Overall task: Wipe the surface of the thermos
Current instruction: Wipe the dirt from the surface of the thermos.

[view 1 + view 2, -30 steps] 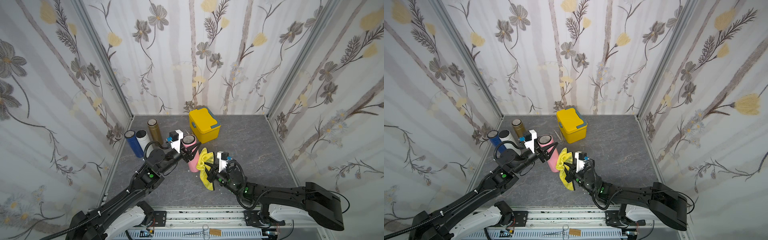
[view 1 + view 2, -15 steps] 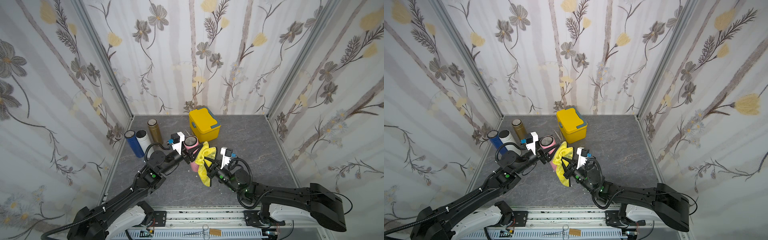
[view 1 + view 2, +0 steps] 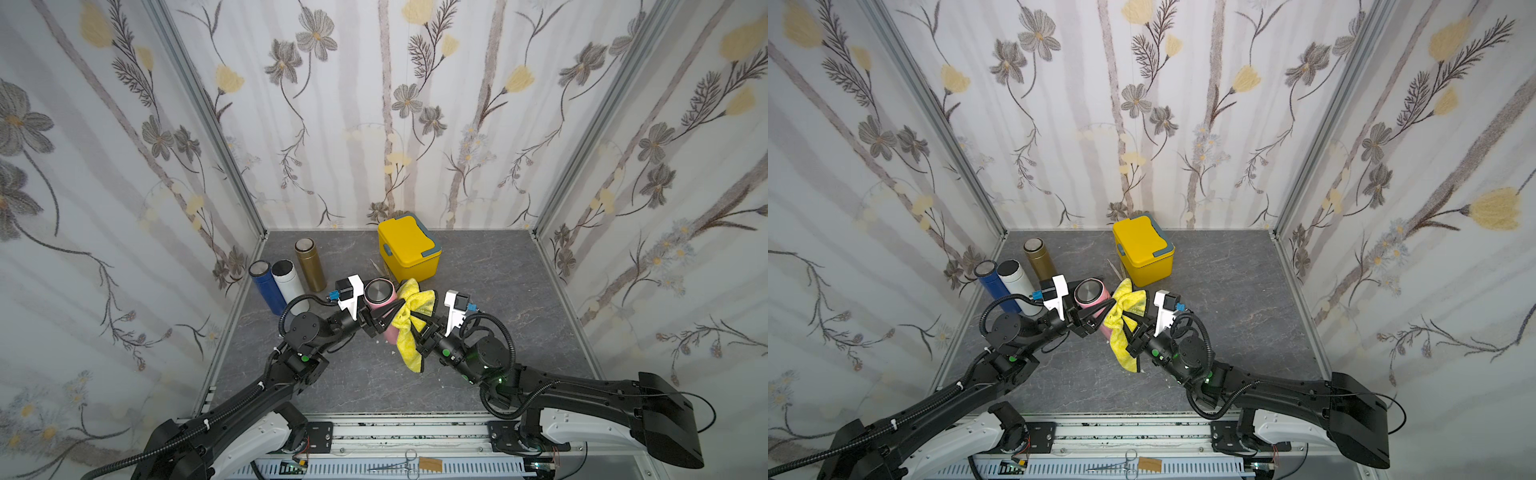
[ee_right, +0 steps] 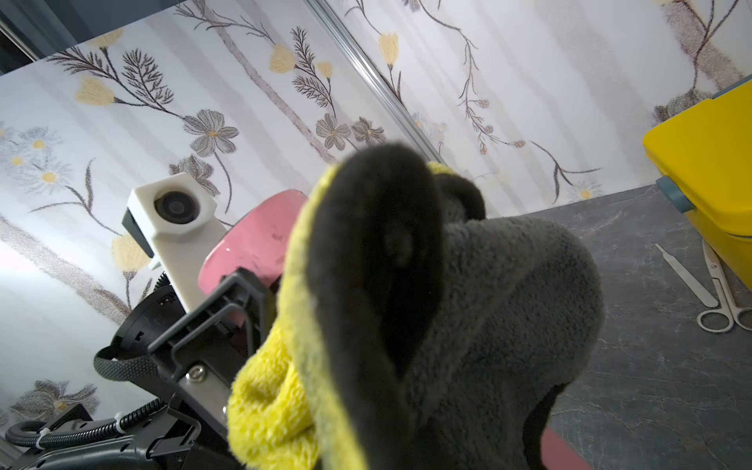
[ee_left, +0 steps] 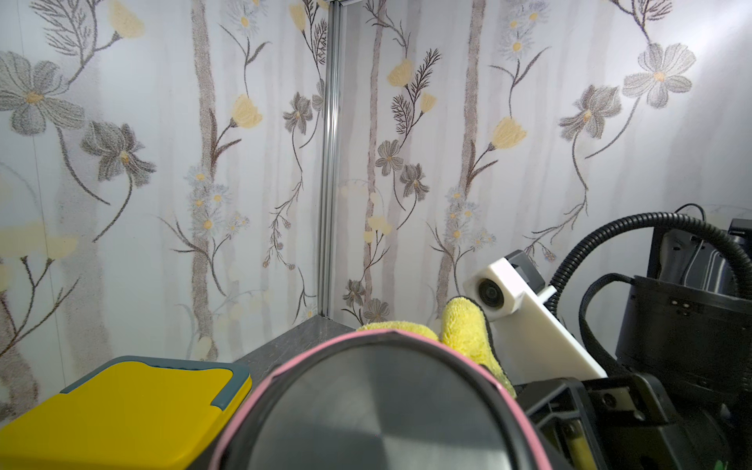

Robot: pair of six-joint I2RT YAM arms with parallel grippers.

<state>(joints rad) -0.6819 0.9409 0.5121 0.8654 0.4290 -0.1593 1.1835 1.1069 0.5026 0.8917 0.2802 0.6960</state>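
Observation:
The pink thermos (image 3: 390, 330) with its steel lid (image 3: 379, 291) is held tilted above mid-floor, and my left gripper (image 3: 380, 318) is shut on its body from the left. The lid fills the lower middle of the left wrist view (image 5: 378, 411) and hides the jaws there. A yellow cloth with a grey back (image 3: 409, 322) is bunched against the thermos's right side, from lid height down, clear of the floor. My right gripper (image 3: 416, 329) is shut on the cloth. In the right wrist view the cloth (image 4: 427, 309) covers the jaws, and the pink thermos (image 4: 252, 240) shows behind it.
A blue thermos (image 3: 266, 286), a white one (image 3: 289, 286) and a gold one (image 3: 311, 266) stand at the back left. A yellow lidded box (image 3: 409, 249) sits just behind the pink thermos. Scissors (image 4: 722, 301) and tweezers (image 4: 685, 276) lie beside the box.
The right gripper has carried the cloth up along the thermos's side toward the lid. The left gripper keeps its hold, and the thermos has shifted only slightly.

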